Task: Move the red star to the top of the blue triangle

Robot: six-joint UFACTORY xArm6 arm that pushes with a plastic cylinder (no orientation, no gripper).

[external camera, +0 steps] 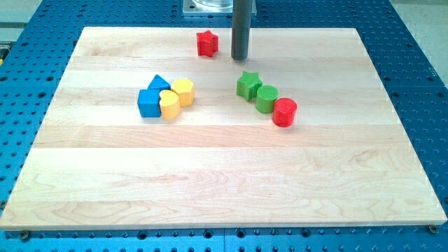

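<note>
The red star lies near the view's top edge of the wooden board, a little left of centre. The blue triangle sits lower and to the left, at the top of a tight cluster. My tip is at the end of the dark rod, just right of the red star and slightly below it, with a small gap between them. The tip is well up and right of the blue triangle.
A blue cube, a yellow heart-like block and a yellow hexagonal block crowd the blue triangle. To the right, a green star, a green cylinder and a red cylinder form a diagonal row.
</note>
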